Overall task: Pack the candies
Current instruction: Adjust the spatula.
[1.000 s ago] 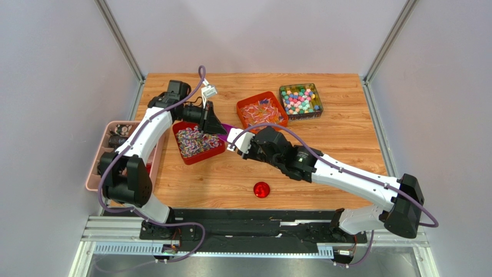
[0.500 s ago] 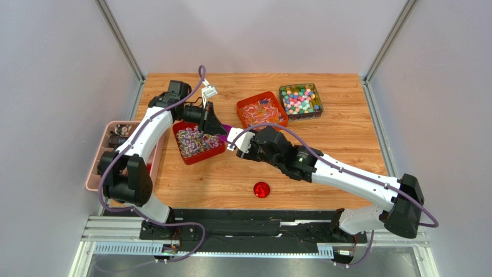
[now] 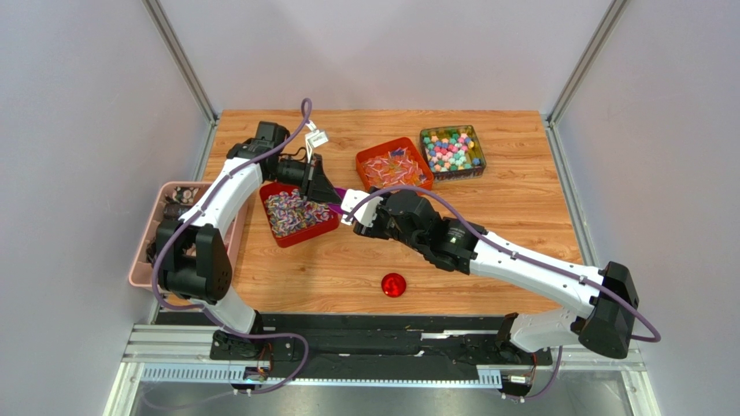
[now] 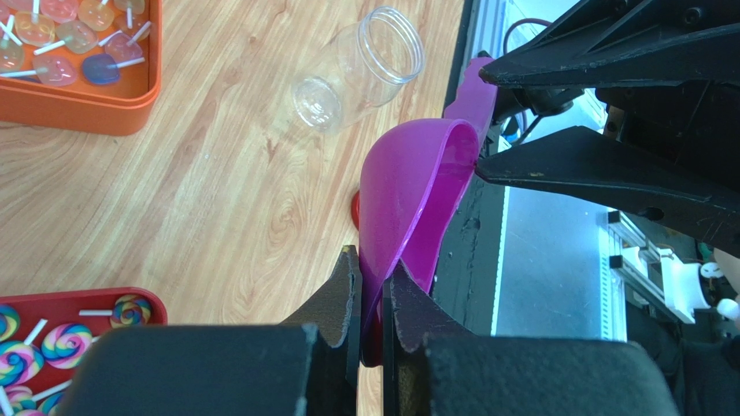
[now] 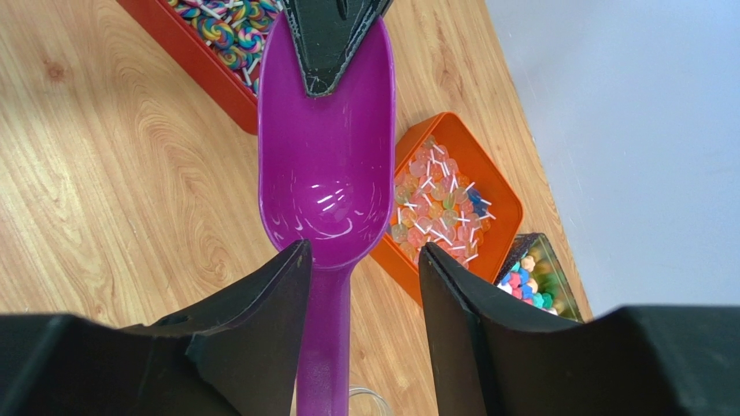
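Note:
The candies sit in three containers: swirl lollipops in a red tray (image 3: 295, 214), flat lollipops in an orange tray (image 3: 393, 165), and small mixed-colour sweets in a clear box (image 3: 452, 151). A purple scoop (image 5: 326, 173) hangs empty between the arms, just right of the red tray. My left gripper (image 4: 369, 260) is shut on the front rim of the scoop's bowl. My right gripper (image 5: 363, 251) stands open around the scoop's handle (image 5: 326, 347), with a gap on the right side. A clear jar (image 4: 356, 69) stands upright under the right arm.
A round red lid (image 3: 393, 284) lies near the table's front edge. A pink basket (image 3: 144, 251) holding dark items stands at the left edge beside the left arm. The right arm stretches diagonally across the table's right half.
Seen from above, both grippers stay at the scoop. The right gripper has nudged slightly left and up, and the left arm has shifted a little.

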